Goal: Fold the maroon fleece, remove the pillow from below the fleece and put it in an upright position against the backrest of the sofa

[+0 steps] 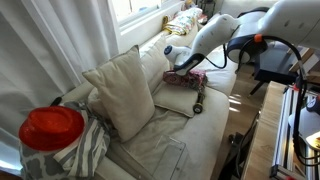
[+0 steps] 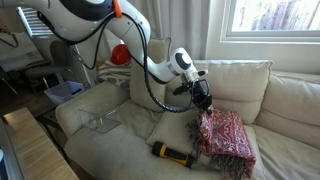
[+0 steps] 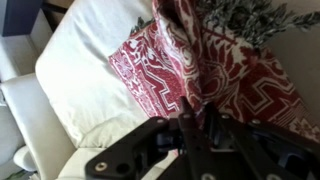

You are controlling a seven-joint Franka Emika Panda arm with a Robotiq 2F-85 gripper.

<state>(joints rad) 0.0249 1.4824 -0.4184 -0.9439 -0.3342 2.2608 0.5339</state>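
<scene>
Jaws of the gripper (image 2: 203,102) clasped a raised fold of the maroon fleece, its length trailing down across the pillow (image 2: 172,128).

Sofa (image 1: 150,140) end-on, front-on; wrist close overhead

The arm (image 2: 85,20) is built of smooth, rounded white shells, with an orange ring (image 2: 116,8) at one joint and a dark round cap (image 2: 183,60) on the side of the wrist. Thin black cables (image 2: 147,85) loop loosely along it. The gripper (image 2: 203,97) is matte black; in the wrist view its angular body carries a small pale screw (image 3: 100,166).
</scene>
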